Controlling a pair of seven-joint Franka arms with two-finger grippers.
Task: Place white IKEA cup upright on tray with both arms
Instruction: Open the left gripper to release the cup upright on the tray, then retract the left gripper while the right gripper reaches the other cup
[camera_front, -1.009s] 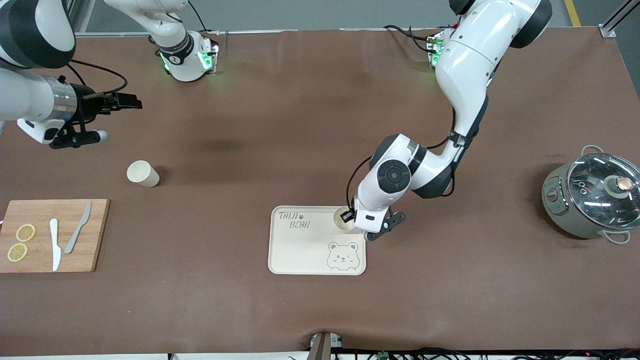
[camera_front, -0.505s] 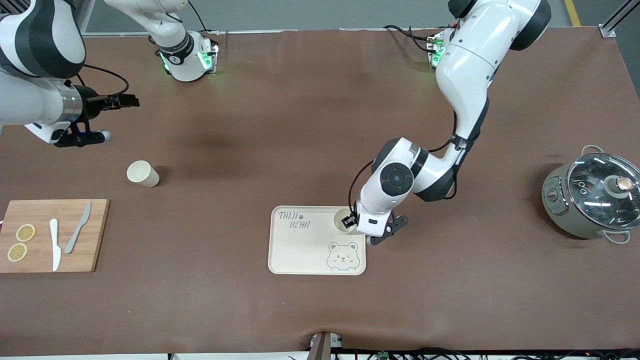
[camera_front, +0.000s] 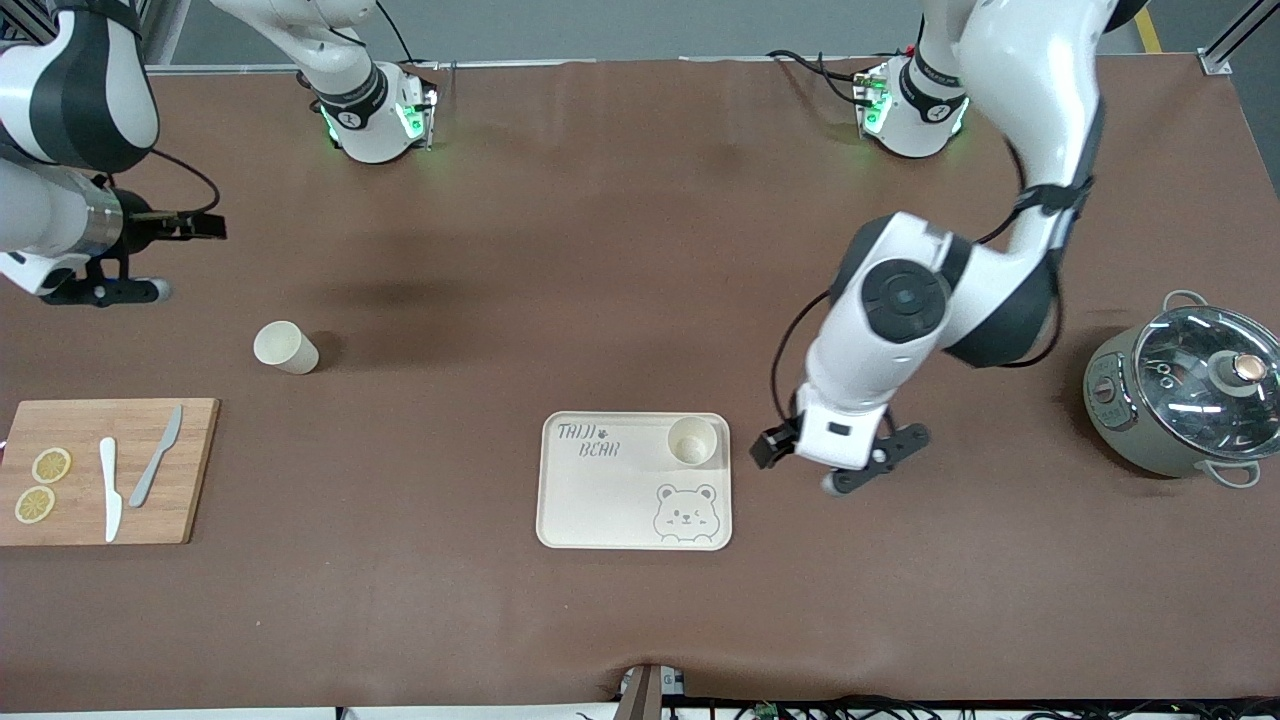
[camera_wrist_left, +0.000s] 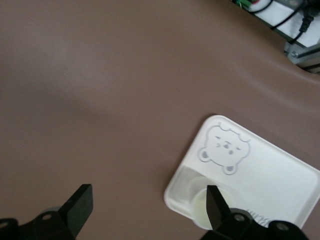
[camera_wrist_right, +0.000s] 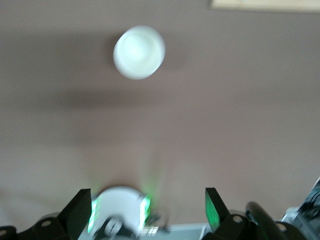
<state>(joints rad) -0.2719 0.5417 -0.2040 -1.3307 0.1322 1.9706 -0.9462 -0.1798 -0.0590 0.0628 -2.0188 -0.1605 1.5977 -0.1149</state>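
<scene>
— Left tool (camera_front: 772, 447) state and place?
— Its fingers (camera_wrist_left: 80, 206) are spread with nothing between them; it is held over bare bench (camera_front: 600, 250) just beside the tray (camera_front: 610, 500), toward the left arm's end.
— And the cup?
— One white cup (camera_front: 692, 441) is seen upright on the tray, in the corner nearest that tool, apart from it. A second cup (camera_front: 285, 347) is set on the bench toward the right arm's end, where the right tool (camera_front: 205, 227) is held spread and empty, well apart from it.
</scene>
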